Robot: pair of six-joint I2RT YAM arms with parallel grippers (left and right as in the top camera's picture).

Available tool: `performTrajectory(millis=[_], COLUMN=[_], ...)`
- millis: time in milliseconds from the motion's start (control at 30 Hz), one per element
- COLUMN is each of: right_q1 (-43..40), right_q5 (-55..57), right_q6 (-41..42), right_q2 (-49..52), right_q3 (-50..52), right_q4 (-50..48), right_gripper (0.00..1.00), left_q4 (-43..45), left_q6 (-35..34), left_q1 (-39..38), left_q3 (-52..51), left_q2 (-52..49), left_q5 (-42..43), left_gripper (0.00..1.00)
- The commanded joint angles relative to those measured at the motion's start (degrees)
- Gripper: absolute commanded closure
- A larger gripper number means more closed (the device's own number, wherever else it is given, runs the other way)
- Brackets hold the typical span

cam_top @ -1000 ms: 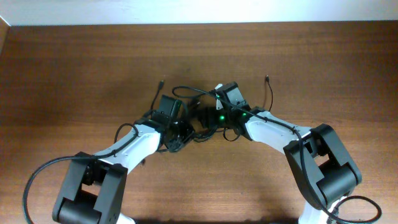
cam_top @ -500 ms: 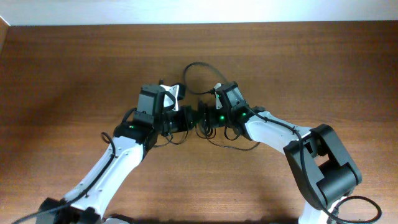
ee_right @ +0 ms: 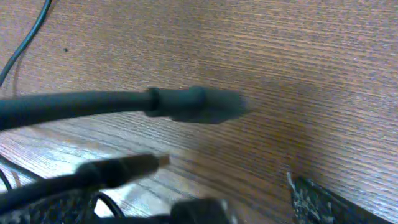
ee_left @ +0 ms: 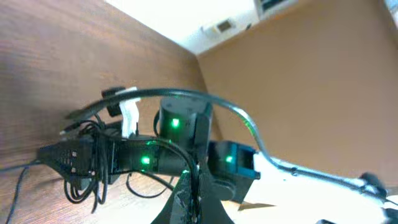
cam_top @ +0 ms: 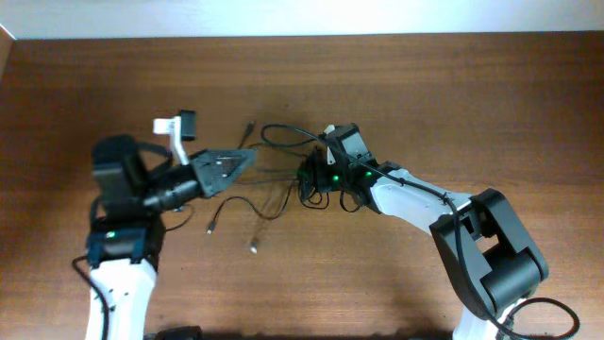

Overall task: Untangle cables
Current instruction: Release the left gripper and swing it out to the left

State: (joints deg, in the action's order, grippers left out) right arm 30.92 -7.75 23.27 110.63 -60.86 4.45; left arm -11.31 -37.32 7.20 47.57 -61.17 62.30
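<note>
**Untangle: partway, core knot not yet cleared**

Status: the thin black flexible cables lie mid-table on the brown wooden table, between the two arms; several strands are already fanned out in loose loops, with small plug ends lying free and apart from each other toward the near side; one open loop sits on the far side.

Not done: a dense knotted clump remains right at the right gripper; most strands run back into it, so I'd call the job roughly half done at best.

Left gripper: arm sits well to the left, fingers pointing at the clump; jaws together; left wrist view shows the other arm's own wiring arcing along its white link, with no cable clearly pinched.

Right gripper: jaws apart; wrist view shows one finger off to the side with nothing clamped; a dark moulded plug end and a second thinner connector hang close to the lens, just above the wood.

Left to do, my read: right side needs a fresh grip on the clump or a neighbouring strand; then pull a strand through; repeat per cable until none cross.
</note>
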Motion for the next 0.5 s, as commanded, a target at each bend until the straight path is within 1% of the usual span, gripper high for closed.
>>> performTrajectory(millis=[0,67,100,167,233,300,367,433,467], right_q1=[-0.24,-0.24,-0.24,-0.24,-0.24,-0.24,-0.24,-0.24,-0.24], right_q5=[3.93,3.98,3.98,3.96,3.98,3.96,3.43,0.83,-0.68], right_q6=[1.05,1.14,1.14,1.14,1.14,1.14,1.14,1.05,0.92], right_q2=[2.99,2.99,2.99,2.99,2.99,2.99,2.84,1.90,0.37], right_q3=[2.34,2.34,2.34,2.34,2.34,2.34,2.32,2.12,2.12], right_q4=[2.43,2.43,2.43,2.45,2.58,2.54,2.19,2.23,2.84], right_gripper=[0.02,0.01,0.02,0.02,0.02,0.02,0.02,0.01,0.02], left_q4=[5.97,15.69,19.04,29.29,41.31,49.51,50.18,45.88,39.63], left_q6=[-10.19,-21.27,-24.39,-31.06,-39.98,-44.17,-44.06,-41.20,-37.22], left_q1=[8.39,13.70,15.26,18.99,21.20,22.03,22.05,22.05,22.05], left_q3=[0.31,0.31,0.31,0.31,0.31,0.31,0.31,0.31,0.31], left_q2=[6.03,8.04,8.50,9.33,9.38,9.38,9.38,8.44,7.41], left_q5=[10.47,13.81,14.23,14.47,14.40,14.21,14.67,17.16,18.53], left_gripper=[1.00,1.00,1.00,1.00,1.00,1.00,1.00,1.00,1.00])
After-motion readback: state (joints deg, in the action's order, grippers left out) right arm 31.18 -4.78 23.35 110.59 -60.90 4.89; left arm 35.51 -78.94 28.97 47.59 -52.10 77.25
